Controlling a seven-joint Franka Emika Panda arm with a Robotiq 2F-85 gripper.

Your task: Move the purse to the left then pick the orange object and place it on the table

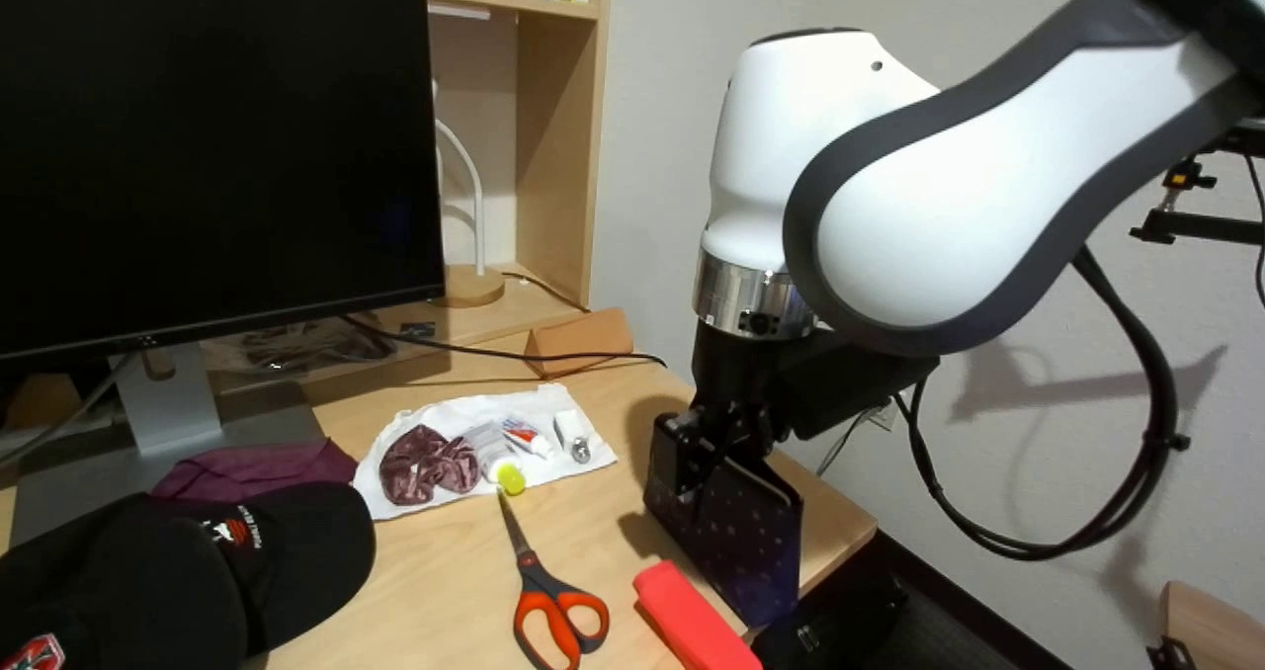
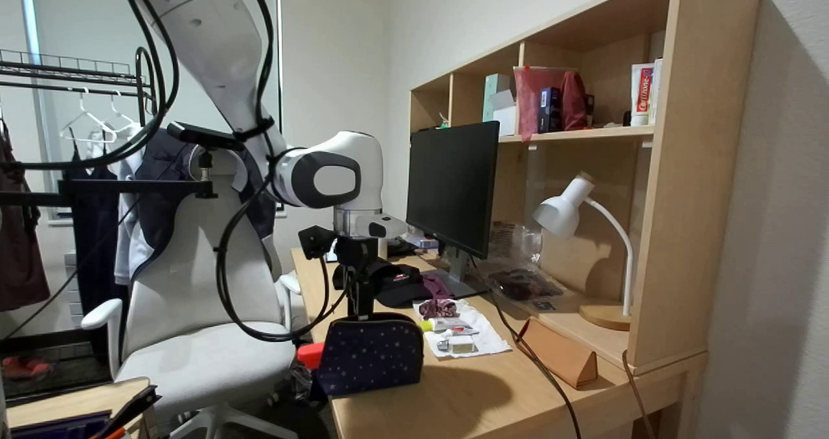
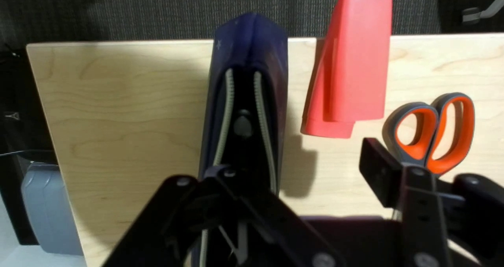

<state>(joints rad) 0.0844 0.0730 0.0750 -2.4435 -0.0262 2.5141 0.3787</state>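
The dark starry purse (image 1: 731, 537) stands upright near the table's edge, its zip open on top; it also shows in an exterior view (image 2: 372, 358) and in the wrist view (image 3: 250, 42). My gripper (image 3: 303, 172) points down at the purse with its fingers wide apart. One finger is over the purse's zip opening; the other is outside, towards the scissors. I cannot tell how deep the first finger reaches. The gripper shows in both exterior views (image 1: 704, 462) (image 2: 361, 300). The red-orange object (image 3: 362, 62) lies beside the purse on the wooden table (image 3: 130, 121), partly over its edge.
Scissors with orange handles (image 1: 558, 611) lie beside the orange object. A white cloth (image 1: 583, 453) holds small tubes and a scrunchie. A black cap (image 1: 306, 551), monitor (image 1: 217, 146), tan case (image 2: 560, 351) and lamp (image 2: 625, 258) stand around. A chair (image 2: 207, 355) is by the table.
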